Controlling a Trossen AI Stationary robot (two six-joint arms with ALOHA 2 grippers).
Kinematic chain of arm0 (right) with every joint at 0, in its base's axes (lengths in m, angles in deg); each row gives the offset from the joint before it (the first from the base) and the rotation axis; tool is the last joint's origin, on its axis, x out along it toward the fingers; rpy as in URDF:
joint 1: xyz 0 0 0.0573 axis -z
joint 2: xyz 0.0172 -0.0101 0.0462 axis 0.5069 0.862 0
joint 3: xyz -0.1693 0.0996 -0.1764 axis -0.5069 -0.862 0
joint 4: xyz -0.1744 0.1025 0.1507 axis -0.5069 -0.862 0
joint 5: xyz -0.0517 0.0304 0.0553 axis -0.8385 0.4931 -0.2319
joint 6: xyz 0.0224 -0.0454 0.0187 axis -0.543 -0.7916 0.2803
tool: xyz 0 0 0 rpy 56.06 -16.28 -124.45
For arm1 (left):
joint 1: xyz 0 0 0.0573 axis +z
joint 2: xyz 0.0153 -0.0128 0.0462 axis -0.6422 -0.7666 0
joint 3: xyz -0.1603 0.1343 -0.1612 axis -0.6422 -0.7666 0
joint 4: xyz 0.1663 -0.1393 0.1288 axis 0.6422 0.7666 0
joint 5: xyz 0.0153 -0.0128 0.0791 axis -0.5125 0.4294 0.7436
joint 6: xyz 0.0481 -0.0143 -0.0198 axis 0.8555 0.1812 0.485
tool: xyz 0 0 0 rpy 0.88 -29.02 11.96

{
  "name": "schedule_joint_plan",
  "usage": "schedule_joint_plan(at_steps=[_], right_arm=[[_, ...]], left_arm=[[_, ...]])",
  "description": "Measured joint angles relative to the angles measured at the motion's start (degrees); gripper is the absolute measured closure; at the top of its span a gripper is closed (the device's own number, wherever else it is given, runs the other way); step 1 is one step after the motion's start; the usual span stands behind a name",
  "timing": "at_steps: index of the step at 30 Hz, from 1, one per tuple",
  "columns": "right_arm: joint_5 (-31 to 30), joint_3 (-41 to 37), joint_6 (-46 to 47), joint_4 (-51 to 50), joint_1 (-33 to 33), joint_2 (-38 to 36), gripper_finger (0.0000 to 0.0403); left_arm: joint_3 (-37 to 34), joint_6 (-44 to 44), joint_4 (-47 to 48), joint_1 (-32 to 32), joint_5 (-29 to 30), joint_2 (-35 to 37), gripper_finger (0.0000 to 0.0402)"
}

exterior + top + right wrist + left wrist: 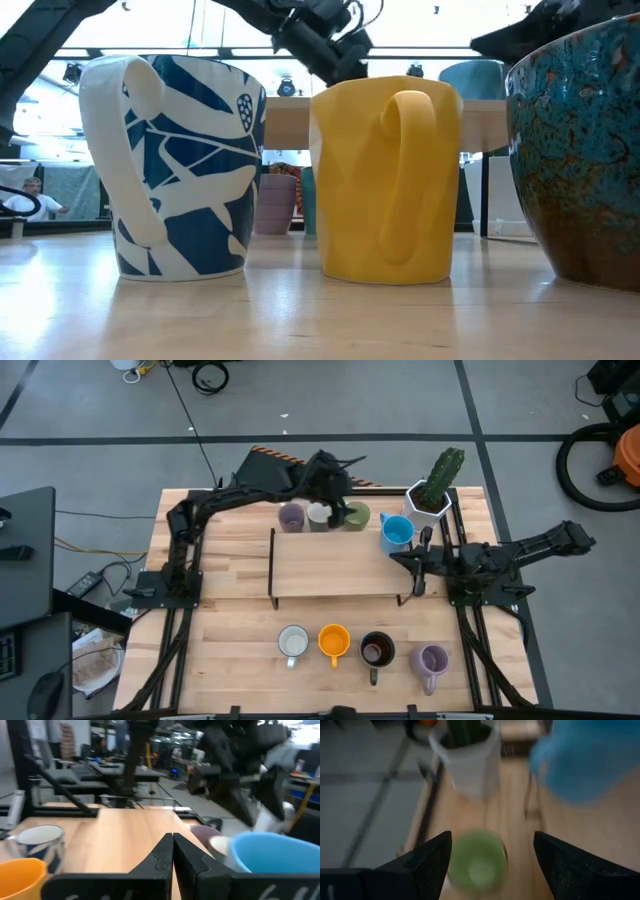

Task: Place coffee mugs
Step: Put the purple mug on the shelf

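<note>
Behind the low wooden shelf, a lavender mug, a white mug and a green mug stand in a row on the table. My left gripper is open above the green mug, one finger on either side and clear of it. A blue mug stands at the shelf's far right corner. My right gripper is shut and waits at the shelf's right end, beside the blue mug. A white patterned mug, an orange mug, a dark mug and a lavender mug stand along the near edge.
A white faceted pot with a cactus stands at the table's far right corner, just beyond the green and blue mugs. The shelf's top is bare wood. In the low view the patterned mug and orange mug fill the foreground.
</note>
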Motion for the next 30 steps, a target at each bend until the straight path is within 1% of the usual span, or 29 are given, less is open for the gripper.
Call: schedule_joint_plan(at_steps=[4,7,11,17,21,23,26,30], right_arm=[[1.3,0.0,-1.6,0.7,-1.5,-0.6,0.0385],[3.8,0.0,-3.2,1.3,-2.5,-0.5,0.0385],[7.4,0.0,-5.0,2.4,-3.6,-0.5,0.0385],[9.1,0.0,-6.1,2.5,-5.4,-0.5,0.0385],[9.1,0.0,-6.2,2.5,-6.1,-0.5,0.0385],[9.1,0.0,-6.2,2.5,-6.3,-0.5,0.0385],[9.1,0.0,-6.2,2.4,-6.3,-0.5,0.0385],[7.6,0.0,-5.9,2.2,-6.4,-0.5,0.0385]], left_arm=[[0.0,-1.6,10.3,2.2,-0.6,0.8,0.0114],[0.0,-1.9,17.4,3.6,-0.5,0.7,0.0114],[0.0,-2.7,18.6,4.3,1.3,0.7,0.0114],[0.0,-0.2,19.4,3.9,2.4,0.3,0.0114],[0.0,2.8,23.2,3.6,2.9,0.1,0.0114],[0.0,4.1,26.1,3.4,4.9,0.1,0.0114],[0.0,4.2,28.6,3.5,7.5,0.1,0.0114],[0.0,3.1,33.4,3.8,8.2,0.1,0.0114]])
